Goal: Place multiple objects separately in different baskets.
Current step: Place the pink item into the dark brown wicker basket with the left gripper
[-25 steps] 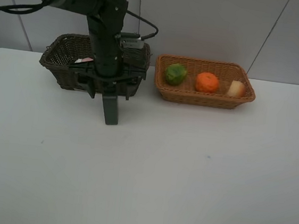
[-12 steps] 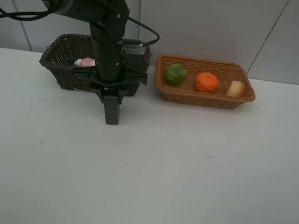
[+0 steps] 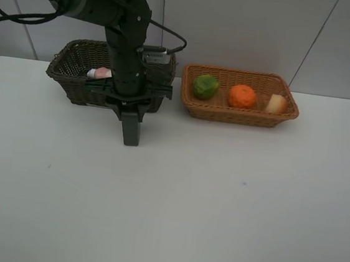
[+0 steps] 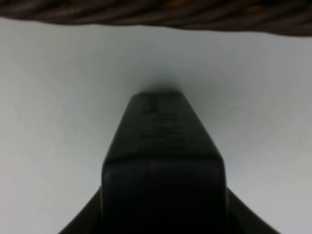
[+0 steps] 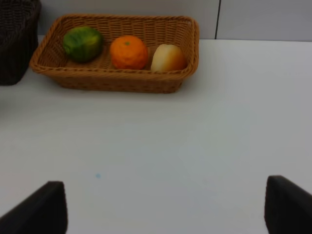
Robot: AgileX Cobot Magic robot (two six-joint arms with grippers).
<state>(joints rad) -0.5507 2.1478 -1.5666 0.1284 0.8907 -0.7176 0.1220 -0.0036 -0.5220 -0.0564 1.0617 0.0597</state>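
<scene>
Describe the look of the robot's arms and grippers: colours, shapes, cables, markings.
The left arm is black with thick rounded links, and thin black cables loop along it. Its wrist carries a small grey block. The left gripper is dark grey, flat-sided and tapers toward the end; faint raised lettering on the dark object it holds is unreadable. Of the right gripper only two dark, blocky fingertips show. No other markings are visible.

Two woven baskets stand on one white table (image 3: pixel 166 217): one dark basket (image 3: pixel 68 73) and one tan basket (image 3: pixel 239 116). The tan basket holds three round fruits: one green fruit (image 3: pixel 205 86), one orange mandarin (image 3: pixel 242 96) and one pale fruit (image 3: pixel 277 104). One pink bottle (image 3: pixel 98 73) shows in the dark basket. One dark upright bottle (image 3: pixel 131 126) stands on the table.
</scene>
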